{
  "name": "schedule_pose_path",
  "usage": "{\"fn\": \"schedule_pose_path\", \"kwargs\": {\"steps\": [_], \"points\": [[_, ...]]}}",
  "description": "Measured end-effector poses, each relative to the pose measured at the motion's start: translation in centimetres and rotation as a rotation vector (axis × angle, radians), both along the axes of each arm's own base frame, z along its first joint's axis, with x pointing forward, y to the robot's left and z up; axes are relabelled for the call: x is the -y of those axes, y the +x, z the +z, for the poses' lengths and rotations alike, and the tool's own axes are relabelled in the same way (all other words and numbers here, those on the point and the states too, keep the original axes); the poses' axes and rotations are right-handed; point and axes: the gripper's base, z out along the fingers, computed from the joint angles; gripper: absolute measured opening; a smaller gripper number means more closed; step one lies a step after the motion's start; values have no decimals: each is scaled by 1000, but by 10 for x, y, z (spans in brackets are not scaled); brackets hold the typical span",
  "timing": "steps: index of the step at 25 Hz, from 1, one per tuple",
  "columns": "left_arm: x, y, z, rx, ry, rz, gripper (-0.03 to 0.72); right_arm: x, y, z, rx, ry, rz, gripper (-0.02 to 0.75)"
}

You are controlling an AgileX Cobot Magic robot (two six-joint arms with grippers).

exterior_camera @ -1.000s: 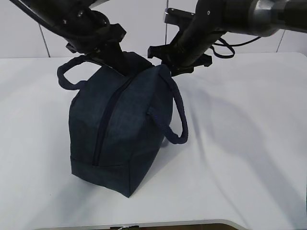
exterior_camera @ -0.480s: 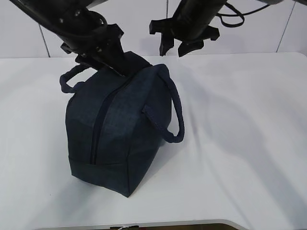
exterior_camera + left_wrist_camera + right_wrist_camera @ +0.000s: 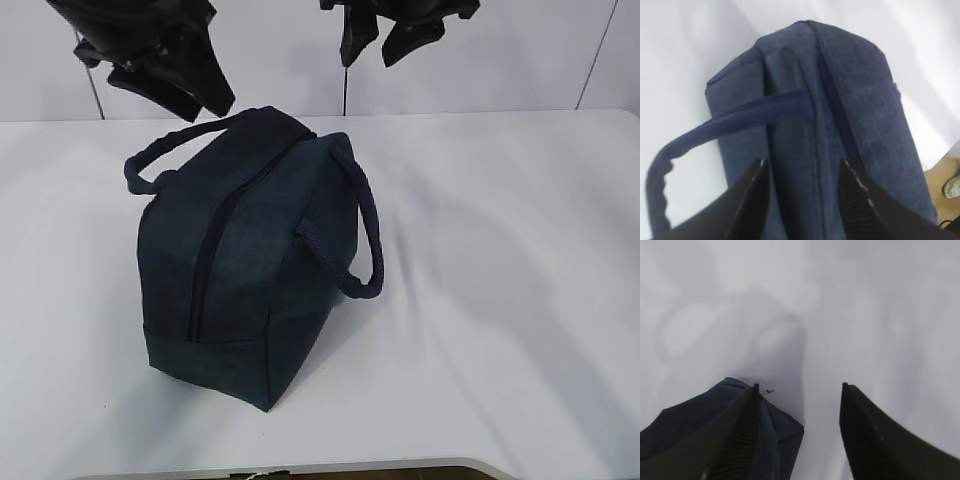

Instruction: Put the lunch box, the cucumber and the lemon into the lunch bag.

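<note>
The dark navy lunch bag (image 3: 250, 260) stands on the white table, zipped shut, one handle (image 3: 350, 235) hanging on its right side and one looping at its back left. It fills the left wrist view (image 3: 840, 125), and its end corner shows in the right wrist view (image 3: 715, 420) with a metal zipper pull (image 3: 768, 390). My left gripper (image 3: 190, 85) is open and empty above the bag's back left; in its wrist view (image 3: 802, 167) it hangs over the zipper seam. My right gripper (image 3: 375, 45) is open and empty above the bag's far end (image 3: 800, 390). Lunch box, cucumber and lemon are out of view.
The white table (image 3: 500, 300) stretches around the bag, its front edge (image 3: 400, 468) at the bottom of the exterior view. A white panelled wall stands behind. A strip of floor (image 3: 945, 200) shows beyond the table edge in the left wrist view.
Both grippers have let go of the bag and risen away from it, the right one first. The bag has barely moved and its right handle still hangs down.
</note>
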Motion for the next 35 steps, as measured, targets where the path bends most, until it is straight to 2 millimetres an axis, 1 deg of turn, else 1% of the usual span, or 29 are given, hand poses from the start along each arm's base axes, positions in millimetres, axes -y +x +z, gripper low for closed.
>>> {"fn": "schedule_pose_path", "kwargs": {"steps": [5, 7, 10, 13, 14, 16, 19, 24, 27, 31, 35], "points": [[-8, 3, 19, 37, 17, 31, 328, -2, -1, 2, 0, 15, 19, 419], [-11, 1, 27, 60, 33, 51, 327, -2, -4, 7, 8, 20, 39, 419], [-16, -6, 40, 82, 44, 83, 327, 1, -12, 19, 35, 3, 79, 419], [-23, -15, 54, 106, 65, 120, 327, 7, -27, 35, 54, -13, 109, 419], [-25, -18, 60, 119, 67, 133, 327, 9, -33, 37, 52, -23, 118, 419], [-28, -27, 71, 142, 63, 149, 327, 16, -47, 47, 58, -44, 125, 419], [-35, -46, 85, 169, 64, 161, 327, 28, -71, 56, 49, -76, 122, 419], [-51, -84, 92, 185, 100, 170, 327, 48, -114, 66, 32, -118, 115, 419], [-63, -112, 100, 220, 124, 181, 327, 61, -144, 77, 52, -129, 110, 419], [-76, -152, 110, 271, 122, 189, 327, 76, -176, 85, 76, -145, 102, 419], [-87, -186, 110, 296, 113, 192, 327, 88, -207, 93, 104, -137, 99, 419]]}}
